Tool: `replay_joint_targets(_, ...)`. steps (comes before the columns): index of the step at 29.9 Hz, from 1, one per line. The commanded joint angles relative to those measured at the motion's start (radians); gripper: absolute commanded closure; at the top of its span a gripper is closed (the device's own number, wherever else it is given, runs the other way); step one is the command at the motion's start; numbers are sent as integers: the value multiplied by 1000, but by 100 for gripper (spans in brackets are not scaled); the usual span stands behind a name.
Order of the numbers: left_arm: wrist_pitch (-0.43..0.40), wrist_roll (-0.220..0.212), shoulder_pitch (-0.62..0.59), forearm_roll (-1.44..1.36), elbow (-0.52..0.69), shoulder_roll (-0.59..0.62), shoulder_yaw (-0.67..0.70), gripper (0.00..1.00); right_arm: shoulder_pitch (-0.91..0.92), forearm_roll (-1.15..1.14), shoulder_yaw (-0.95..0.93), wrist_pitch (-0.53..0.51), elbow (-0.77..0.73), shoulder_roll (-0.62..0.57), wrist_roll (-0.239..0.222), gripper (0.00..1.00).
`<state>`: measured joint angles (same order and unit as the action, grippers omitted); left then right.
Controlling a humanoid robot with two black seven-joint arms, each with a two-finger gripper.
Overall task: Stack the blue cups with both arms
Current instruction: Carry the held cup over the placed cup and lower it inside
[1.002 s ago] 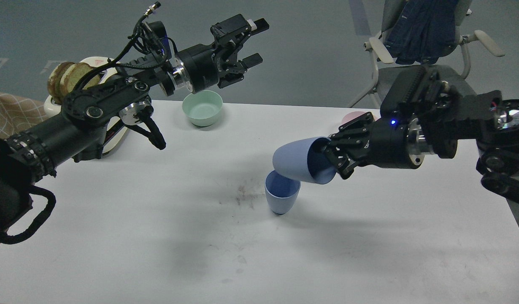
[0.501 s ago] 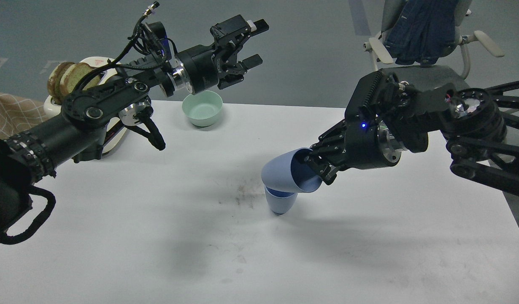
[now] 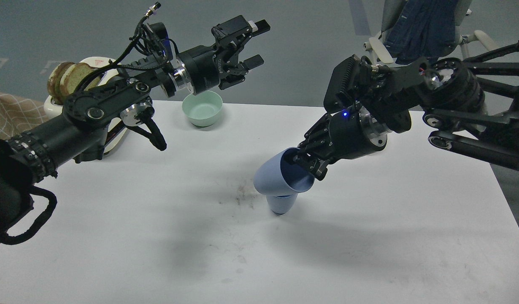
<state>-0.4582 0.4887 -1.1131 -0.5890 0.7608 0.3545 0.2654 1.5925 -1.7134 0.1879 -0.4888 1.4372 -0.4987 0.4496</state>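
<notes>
Blue tilted cup (image 3: 276, 177), clamped by right fingers (image 3: 306, 162), has sunk onto 1 upright cup (image 3: 280, 204); left fingers (image 3: 253, 44) wide.

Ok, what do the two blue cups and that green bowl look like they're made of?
The held blue cup and the standing blue cup under it look like matte plastic: even periwinkle colour, soft shading, no sharp glints. The mint-green bowl also looks like plastic or melamine, smooth with a faint sheen; the picture cannot settle which.

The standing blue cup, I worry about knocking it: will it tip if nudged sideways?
Probably. The standing blue cup looks tall on a narrow rounded base, so likely tippy. It seems light plastic, and the tilted blue cup held by the right gripper could push it over.
</notes>
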Motion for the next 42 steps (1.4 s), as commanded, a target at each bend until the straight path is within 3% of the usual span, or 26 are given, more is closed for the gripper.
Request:
replay_joint_targets(1, 1, 0, -1, 0, 0, 0, 0, 3, 46, -5, 77, 0, -34, 22, 39, 100)
replay_joint_targets(12, 0, 0, 1, 0, 0, 3, -2, 3, 47, -11, 87, 0, -141, 107, 39, 100)
replay_joint_targets(39, 3, 0, 4, 3, 0, 6, 0, 3, 23, -60, 87, 0, -162, 115, 39, 100)
replay_joint_targets(42, 1, 0, 4, 3, 0, 8, 0, 3, 23, -61, 84, 0, -170, 115, 39, 93)
